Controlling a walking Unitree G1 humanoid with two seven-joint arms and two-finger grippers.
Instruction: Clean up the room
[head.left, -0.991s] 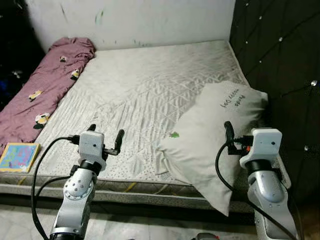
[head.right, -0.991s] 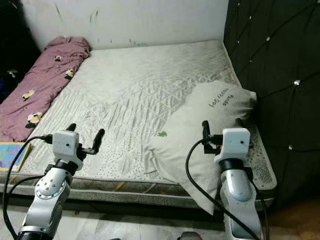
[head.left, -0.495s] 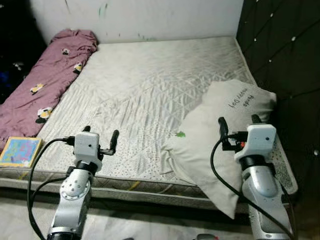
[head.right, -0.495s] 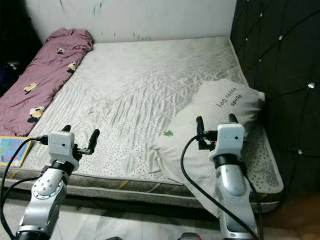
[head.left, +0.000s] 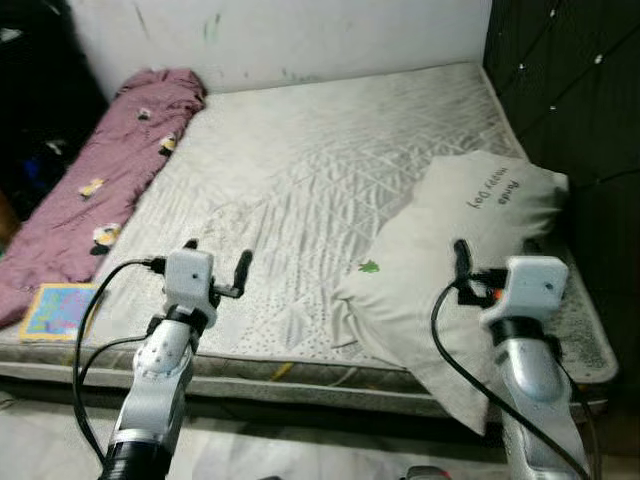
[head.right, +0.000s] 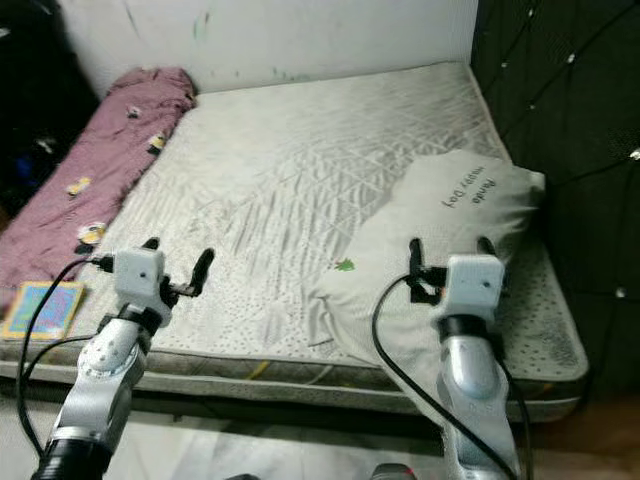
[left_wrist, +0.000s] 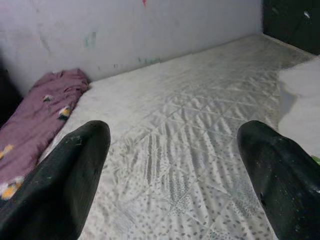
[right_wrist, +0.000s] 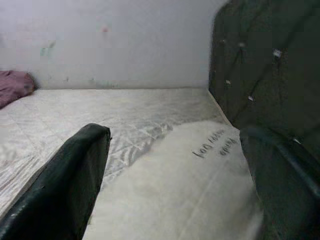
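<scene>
Landmark: bare white quilted mattress (head.left: 300, 190), seen from its side.
Pillow: large white fabric pillow (head.left: 450, 260) with dark lettering lay skewed at the mattress's right front corner, one end overhanging the edge.
Axis: long axis ran diagonally toward the headboard.
Right claw (head.right: 448, 262): nearer arm, directly over the pillow, fingers spread, empty.
Left claw (head.left: 215, 265): over the front edge, well apart from the pillow, spread, empty.

You're looking at a home bedroom: a bare quilted white mattress (head.left: 300, 190) against a scuffed white wall (head.left: 300, 40), a dark tufted headboard (head.left: 570, 90), a white pillow (head.left: 450, 260), a rumpled maroon blanket (head.left: 110, 170).
</scene>
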